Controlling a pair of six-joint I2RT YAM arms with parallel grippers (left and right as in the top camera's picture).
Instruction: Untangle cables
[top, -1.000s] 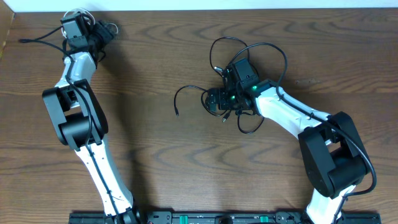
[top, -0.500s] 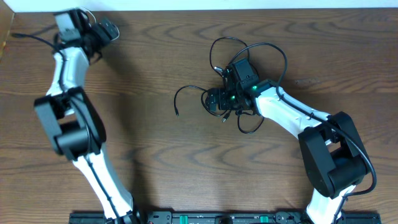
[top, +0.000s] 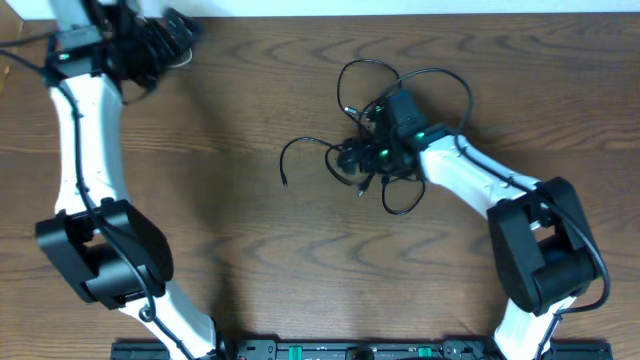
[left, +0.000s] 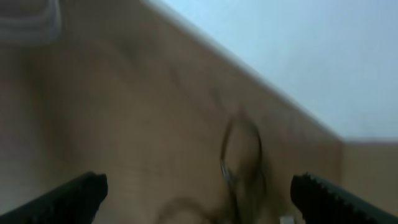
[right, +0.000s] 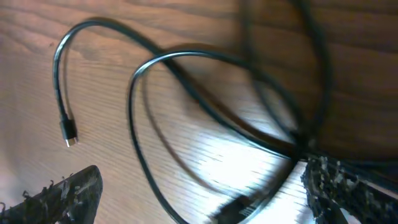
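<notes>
Left gripper (top: 168, 30) has lifted up at far-left corner, jaws now fully wide, empty. Right gripper (top: 358, 160) wide open, empty, over cables (right: 236, 109). I judge tangle unresolved.

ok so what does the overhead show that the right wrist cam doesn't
Only overhead: both arms, the left gripper up at the table's far left corner, and the whole tangle of black cables around the right gripper. Only right wrist: its own fingers spread wide, with cable loops close up between them. Both: black loops on the wooden table, and one loose end with a small plug.
</notes>
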